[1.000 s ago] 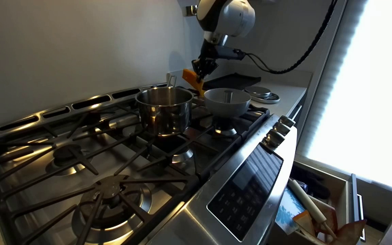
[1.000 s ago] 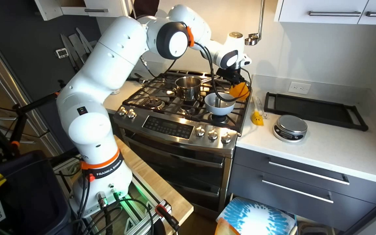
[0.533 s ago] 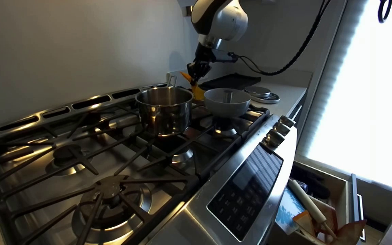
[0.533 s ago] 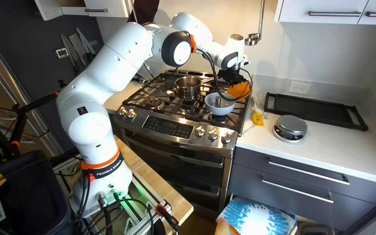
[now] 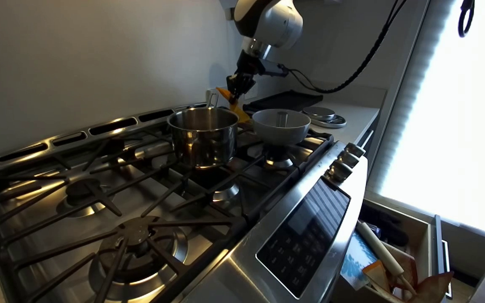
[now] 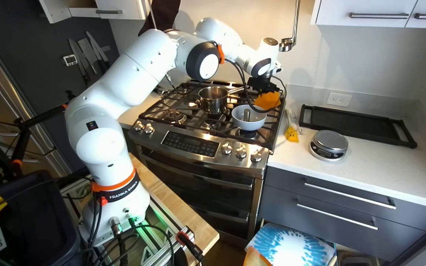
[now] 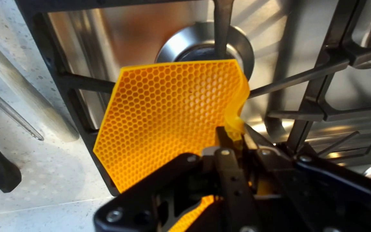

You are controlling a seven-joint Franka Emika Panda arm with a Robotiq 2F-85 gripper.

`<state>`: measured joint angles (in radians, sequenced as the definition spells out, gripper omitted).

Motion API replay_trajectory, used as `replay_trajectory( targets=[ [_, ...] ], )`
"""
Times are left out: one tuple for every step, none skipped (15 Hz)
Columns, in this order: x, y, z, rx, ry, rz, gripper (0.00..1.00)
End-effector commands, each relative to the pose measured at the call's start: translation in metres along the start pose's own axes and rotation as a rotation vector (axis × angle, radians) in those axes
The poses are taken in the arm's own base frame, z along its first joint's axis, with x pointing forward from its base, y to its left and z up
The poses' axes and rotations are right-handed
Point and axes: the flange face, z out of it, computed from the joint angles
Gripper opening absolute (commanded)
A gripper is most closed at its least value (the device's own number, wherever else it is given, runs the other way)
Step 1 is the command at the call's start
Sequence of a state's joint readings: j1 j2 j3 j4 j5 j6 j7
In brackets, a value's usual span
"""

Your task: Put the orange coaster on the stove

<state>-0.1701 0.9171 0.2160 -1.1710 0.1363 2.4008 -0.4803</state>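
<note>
A: What is the hand (image 7: 235, 137) doing?

B: Pinching. Its 2 fingertips (image 7: 223, 138) grip a bunched fold of the orange coaster (image 7: 166, 119); in the wrist view the rest spreads out as a bent, honeycombed sheet, and more orange shows at the bottom.

A: So where is the coaster? On the stove (image 6: 205, 135)?

B: Over its back corner. From the wrist it covers part of a burner (image 7: 175, 45) and of a black grate (image 7: 89, 84). In both exterior views it slants down from the hand; whether its lower edge touches the grate, I can't tell.

A: What stands closest?

B: In an exterior view, the white bowl (image 6: 238, 120), upright just in front of the coaster, with a grey cylinder (image 6: 247, 115) inside. Then the steel saucepan (image 6: 213, 100), also upright on the stove. At the stove's front there are 3 knobs (image 6: 241, 152) right of the control panel (image 6: 190, 143).

A: And off the stove?

B: On the countertop (image 6: 368, 166) lies a utensil (image 6: 291, 134) with a yellow, face-marked head, near the stove's edge; farther along, a kitchen scale (image 6: 331, 139), and behind that a black tray (image 6: 357, 123).

A: Lower down?

B: A pulled-out drawer (image 5: 421, 242) with a rolling pin (image 5: 379, 247) slanting in it. The white Panda arm (image 6: 129, 77) arches across from the left of an exterior view.
</note>
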Motion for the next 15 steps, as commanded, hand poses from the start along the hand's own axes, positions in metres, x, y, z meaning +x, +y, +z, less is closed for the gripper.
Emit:
replay_trajectory(
  targets=[
    [0.0, 0.001, -0.001, 0.001, 0.0, 0.0, 0.1],
    [0.0, -0.001, 0.005, 0.014, -0.01, -0.006, 0.03],
    [0.0, -0.003, 0.01, 0.015, -0.021, -0.013, 0.03],
    [0.001, -0.006, 0.017, 0.039, -0.024, -0.024, 0.03],
    [0.0, -0.009, 0.021, 0.055, -0.033, -0.034, 0.03],
    [0.0, -0.011, 0.026, 0.065, -0.044, -0.046, 0.03],
    [0.0, -0.013, 0.03, 0.074, -0.053, -0.058, 0.03],
    [0.0, -0.015, 0.033, 0.08, -0.06, -0.066, 0.03],
    [0.001, -0.016, 0.035, 0.081, -0.061, -0.077, 0.05],
    [0.002, -0.017, 0.037, 0.086, -0.061, -0.085, 0.35],
    [0.004, -0.018, 0.037, 0.088, -0.062, -0.092, 0.35],
    [0.004, -0.018, 0.038, 0.084, -0.063, -0.096, 0.36],
    [0.005, -0.019, 0.038, 0.085, -0.062, -0.099, 0.42],
    [0.007, -0.019, 0.037, 0.081, -0.057, -0.103, 0.49],
    [0.008, -0.02, 0.035, 0.074, -0.051, -0.107, 0.58]
  ],
)
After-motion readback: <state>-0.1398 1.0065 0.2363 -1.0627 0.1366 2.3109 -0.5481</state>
